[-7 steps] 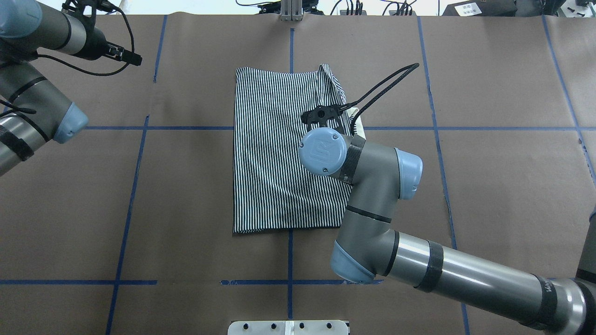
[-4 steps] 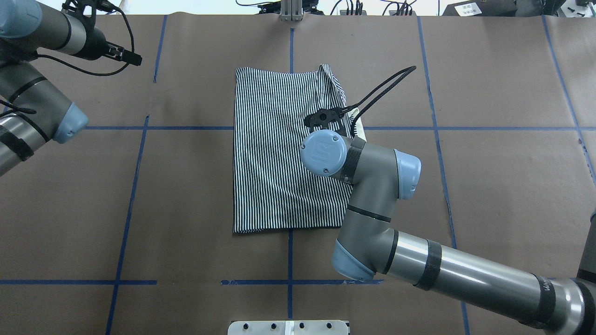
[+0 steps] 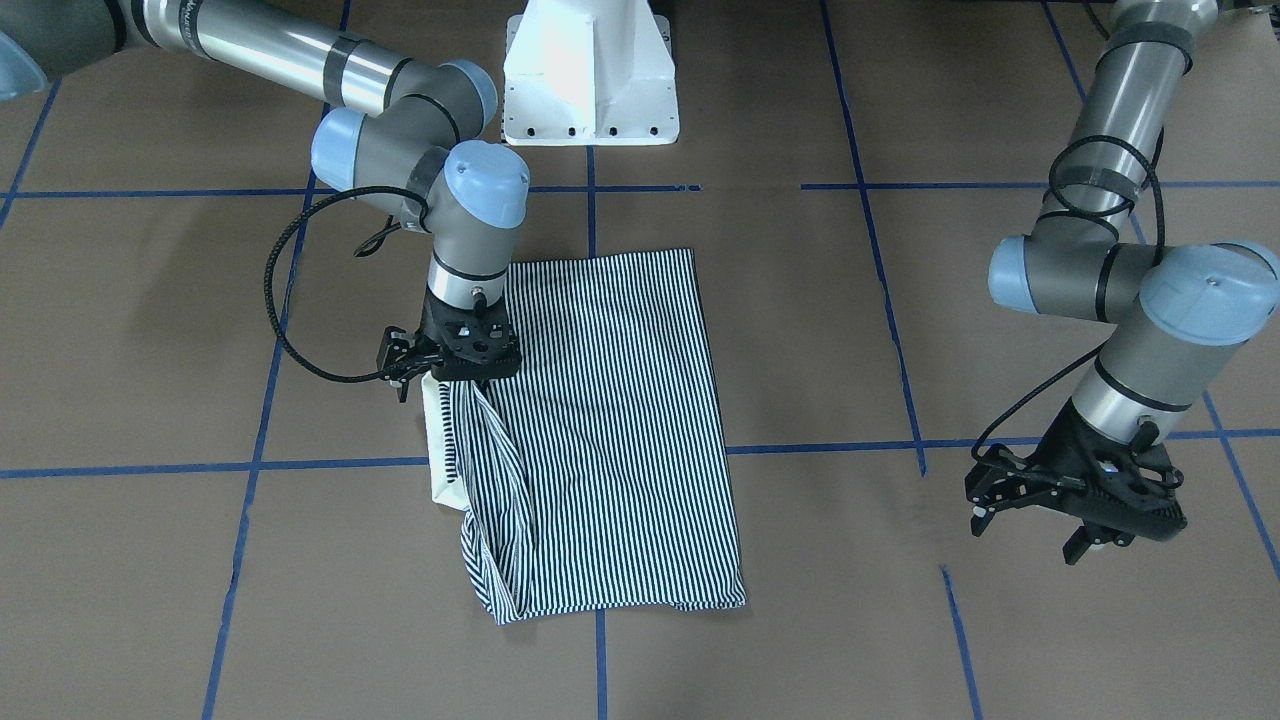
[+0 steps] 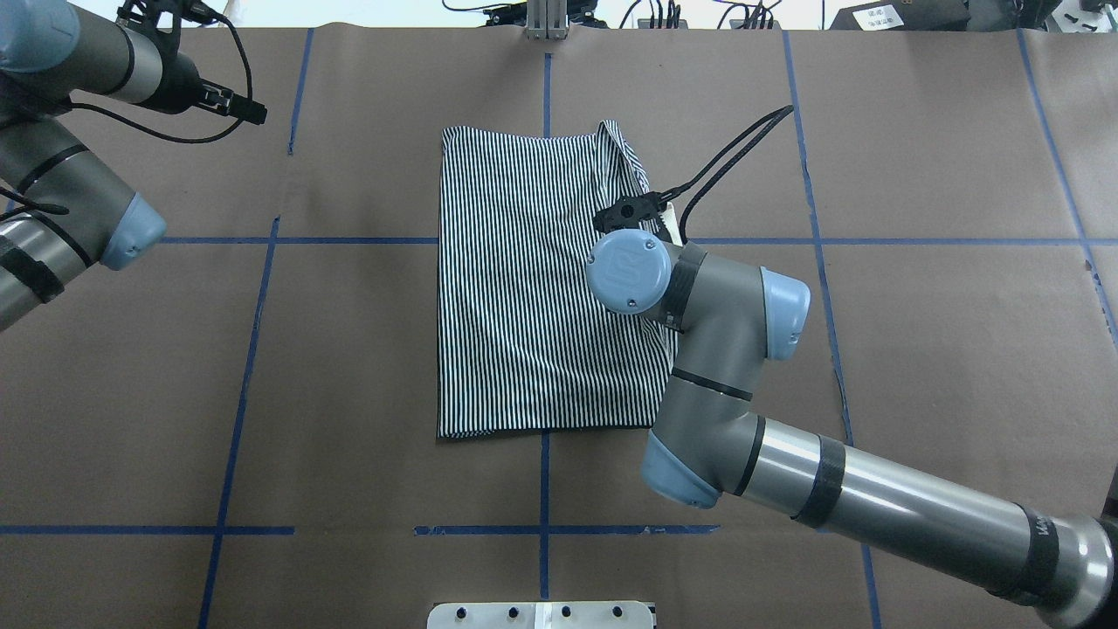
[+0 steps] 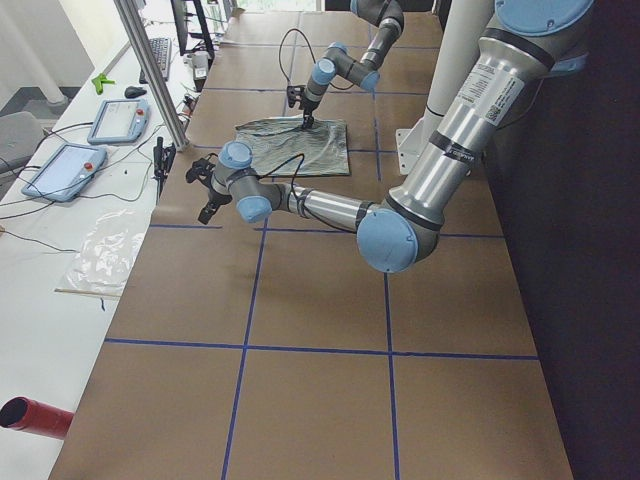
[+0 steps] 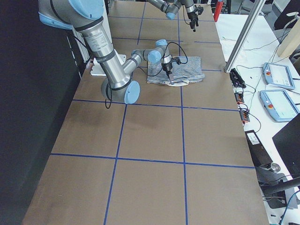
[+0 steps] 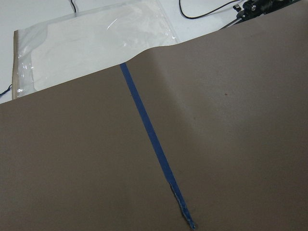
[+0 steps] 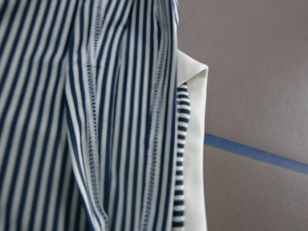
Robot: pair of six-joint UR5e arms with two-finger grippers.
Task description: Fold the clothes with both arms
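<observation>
The right arm (image 4: pixel 716 349) and left arm (image 3: pixel 1110 270) are showing grey metal tubes with light-blue joint caps. The cap (image 4: pixel 629 271) above the right tool (image 3: pixel 470 380) is bearing a logo and screws. Black cables (image 3: pixel 268 285) are looping beside it and the left tool (image 3: pixel 1080 530).

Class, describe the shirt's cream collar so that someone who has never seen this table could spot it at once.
On the brown table crossed by blue tape lies one striped shirt. At its edge under the right gripper, a plain cream collar pokes out; it is the only unstriped cloth there.
</observation>
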